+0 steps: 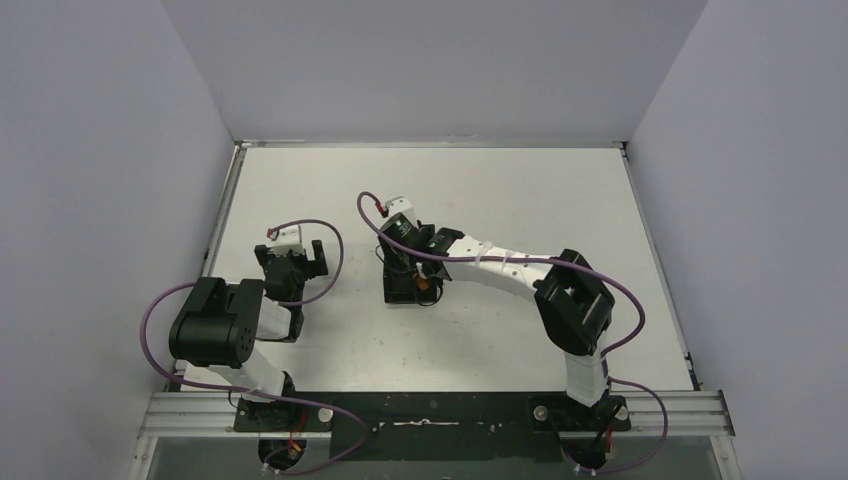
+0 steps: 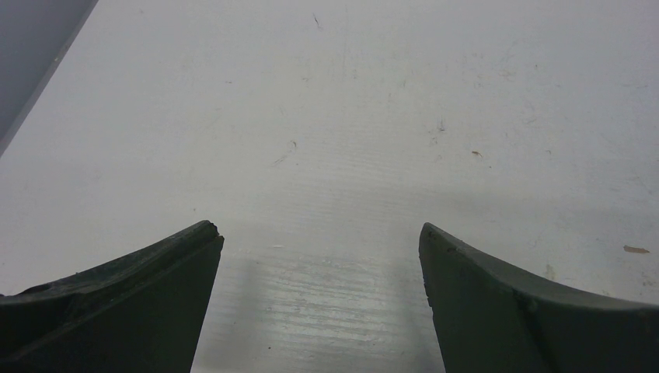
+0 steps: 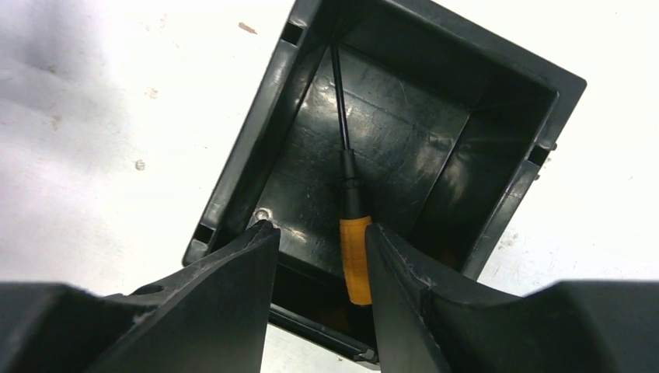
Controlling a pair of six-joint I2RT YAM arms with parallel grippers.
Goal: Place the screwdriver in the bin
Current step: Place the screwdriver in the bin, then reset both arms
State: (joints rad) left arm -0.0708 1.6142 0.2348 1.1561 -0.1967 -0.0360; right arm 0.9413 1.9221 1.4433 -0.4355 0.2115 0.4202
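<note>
The black bin (image 3: 250,140) sits mid-table under my right gripper (image 3: 320,227), and shows in the top view (image 1: 400,293). The screwdriver (image 3: 355,256) lies in the bin. Its thin black shaft points into the far corner, and its orange handle lies toward the near wall. In the top view only a speck of orange (image 1: 429,285) shows. The right jaws are partly open with a modest gap. The handle lies against the inner face of the right finger (image 3: 404,287), and the left finger is apart from it. My left gripper (image 2: 318,226) is open and empty over bare table, left of the bin (image 1: 297,262).
White walls enclose the table on the left, back and right. The tabletop (image 1: 500,190) is white with small scuffs. The right arm (image 1: 520,270) stretches from its base toward the bin.
</note>
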